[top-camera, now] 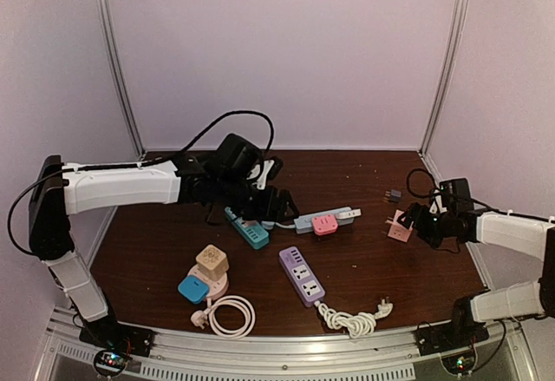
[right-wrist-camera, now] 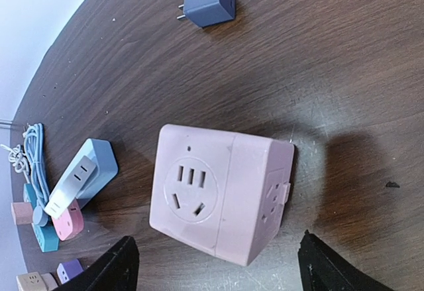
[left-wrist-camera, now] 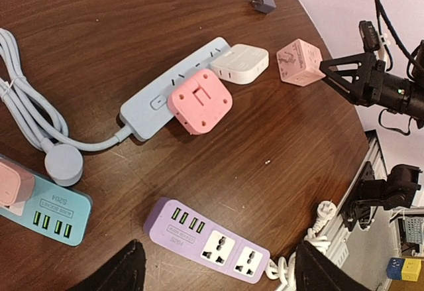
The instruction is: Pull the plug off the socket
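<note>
A pink cube socket (right-wrist-camera: pixel 218 191) lies on the dark wooden table (right-wrist-camera: pixel 344 72), its outlets empty. A small grey plug (right-wrist-camera: pixel 209 2) lies apart from it, farther back, prongs out. My right gripper (right-wrist-camera: pixel 220 268) is open just short of the cube, with a finger (right-wrist-camera: pixel 119 268) wide on each side and not touching it. In the top view the cube (top-camera: pixel 400 227) sits at the right with the right gripper (top-camera: pixel 421 220) beside it and the plug (top-camera: pixel 395 195) behind. My left gripper (left-wrist-camera: pixel 222 268) hangs open and empty over a purple power strip (left-wrist-camera: pixel 205 238).
A light blue strip (left-wrist-camera: pixel 172 85) carries a pink adapter (left-wrist-camera: pixel 199 102) and a white adapter (left-wrist-camera: pixel 240 63). A teal strip (left-wrist-camera: pixel 46 211) holds a pink plug. A beige cube (top-camera: pixel 212 261) and a blue plug sit on a round pink socket at the front. White cables coil near the front edge.
</note>
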{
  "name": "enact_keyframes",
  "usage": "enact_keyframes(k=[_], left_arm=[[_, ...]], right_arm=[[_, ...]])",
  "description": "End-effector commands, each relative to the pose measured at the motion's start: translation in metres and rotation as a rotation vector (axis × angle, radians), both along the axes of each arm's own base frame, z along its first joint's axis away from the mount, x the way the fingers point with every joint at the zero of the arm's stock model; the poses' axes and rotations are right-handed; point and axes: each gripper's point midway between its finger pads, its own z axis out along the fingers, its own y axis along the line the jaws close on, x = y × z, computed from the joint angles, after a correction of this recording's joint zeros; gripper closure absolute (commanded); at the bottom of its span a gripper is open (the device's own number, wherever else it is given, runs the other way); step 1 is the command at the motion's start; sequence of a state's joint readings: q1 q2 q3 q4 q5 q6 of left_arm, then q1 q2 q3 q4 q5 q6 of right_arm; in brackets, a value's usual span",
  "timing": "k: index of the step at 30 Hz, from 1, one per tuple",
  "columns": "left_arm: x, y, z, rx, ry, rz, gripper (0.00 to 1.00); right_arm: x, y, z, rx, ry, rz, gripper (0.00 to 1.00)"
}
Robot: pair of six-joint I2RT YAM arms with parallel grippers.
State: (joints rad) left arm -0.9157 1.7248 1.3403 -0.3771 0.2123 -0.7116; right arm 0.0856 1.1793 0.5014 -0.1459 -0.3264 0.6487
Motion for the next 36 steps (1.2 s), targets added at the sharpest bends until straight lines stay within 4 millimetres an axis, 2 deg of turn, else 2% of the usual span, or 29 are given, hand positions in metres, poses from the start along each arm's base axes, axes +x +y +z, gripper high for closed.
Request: enact_keyframes(k=[1, 6, 12, 17, 27, 32, 36], left_arm=[[0.007, 0.008, 0.018, -0.054, -0.057, 0.012, 0.21], [0.003, 0.013, 0.013, -0.068, -0.055, -0.011, 0.21], [-0.003, 0.015, 0.005, -0.08, -0.047, -0.047, 0.21], [-0.006, 0.019, -0.004, -0.074, -0.034, -0.065, 0.21], [-0.01, 0.026, -0.014, -0.062, -0.019, -0.068, 0.21], [-0.004, 0.025, -0.02, -0.05, -0.018, -0.053, 0.21], [0.005, 0.023, -0.026, -0.034, -0.019, -0.031, 0.21]], right_arm=[[0.003, -0.001, 0.021, -0.089, -0.031, 0.009, 0.16], [0.015, 0.037, 0.046, -0.16, -0.088, 0.097, 0.15], [0.029, 0.096, 0.047, -0.281, -0.053, 0.238, 0.15], [0.044, 0.121, 0.045, -0.382, -0.049, 0.303, 0.14], [0.06, 0.145, 0.03, -0.484, -0.069, 0.505, 0.11], [0.074, 0.154, 0.03, -0.465, -0.069, 0.506, 0.11], [0.078, 0.157, 0.031, -0.49, -0.066, 0.538, 0.14]])
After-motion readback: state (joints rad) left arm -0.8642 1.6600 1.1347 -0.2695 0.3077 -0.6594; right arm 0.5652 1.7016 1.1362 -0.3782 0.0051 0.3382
